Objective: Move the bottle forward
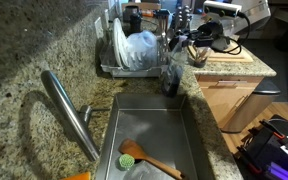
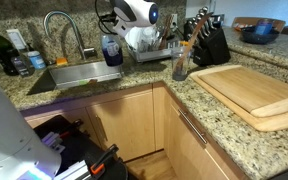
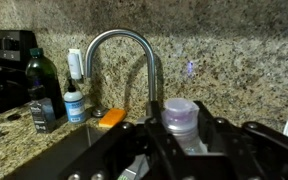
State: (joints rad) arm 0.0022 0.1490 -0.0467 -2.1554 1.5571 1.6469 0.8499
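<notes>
The bottle (image 3: 181, 118) is clear with a lavender cap and purple liquid. In the wrist view it stands upright between my black fingers, in front of the faucet (image 3: 124, 45). In both exterior views it is held above the granite counter at the sink's corner next to the dish rack (image 2: 111, 50) (image 1: 171, 80). My gripper (image 3: 182, 135) is closed around the bottle's neck, reaching in from the side. The bottle's base is hidden by the fingers.
The sink (image 2: 79, 75) lies beside the bottle, with a green brush and wooden spoon (image 1: 144, 158) in it. A dish rack (image 2: 156, 45), a glass (image 2: 180, 66), a knife block (image 2: 209, 45) and a cutting board (image 2: 254, 92) share the counter. A green bottle (image 3: 42, 78) and an orange sponge (image 3: 110, 117) stand to the left of the faucet.
</notes>
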